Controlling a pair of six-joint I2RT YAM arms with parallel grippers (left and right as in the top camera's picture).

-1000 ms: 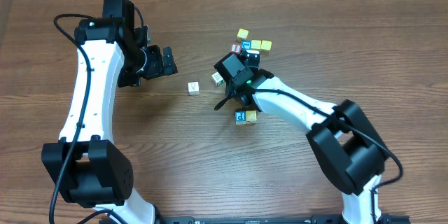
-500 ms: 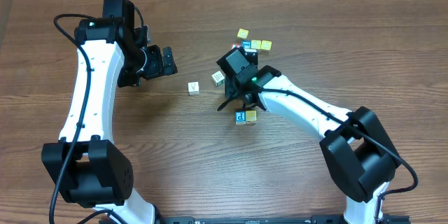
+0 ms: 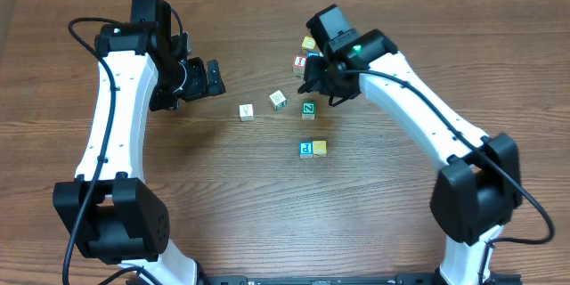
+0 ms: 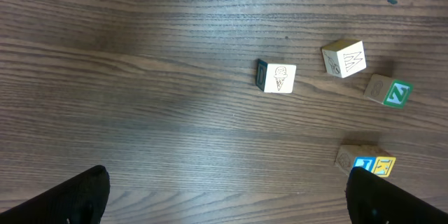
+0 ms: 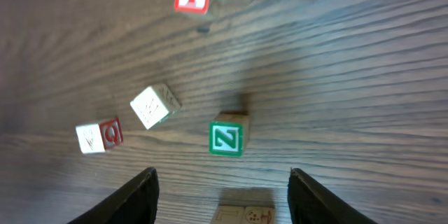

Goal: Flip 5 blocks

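Right wrist view: right gripper (image 5: 222, 176) wide, empty, near green Z block (image 5: 227, 138); left gripper (image 4: 225, 178) wide, empty.

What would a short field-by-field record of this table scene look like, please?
surface: wooden table
left gripper: open, empty
right gripper: open, empty, close to the green Z block
white blocks: first white block and second white block, apart, both left of the green one
pair: teal block touching yellow block, side by side
red block: farther back, beside the right arm
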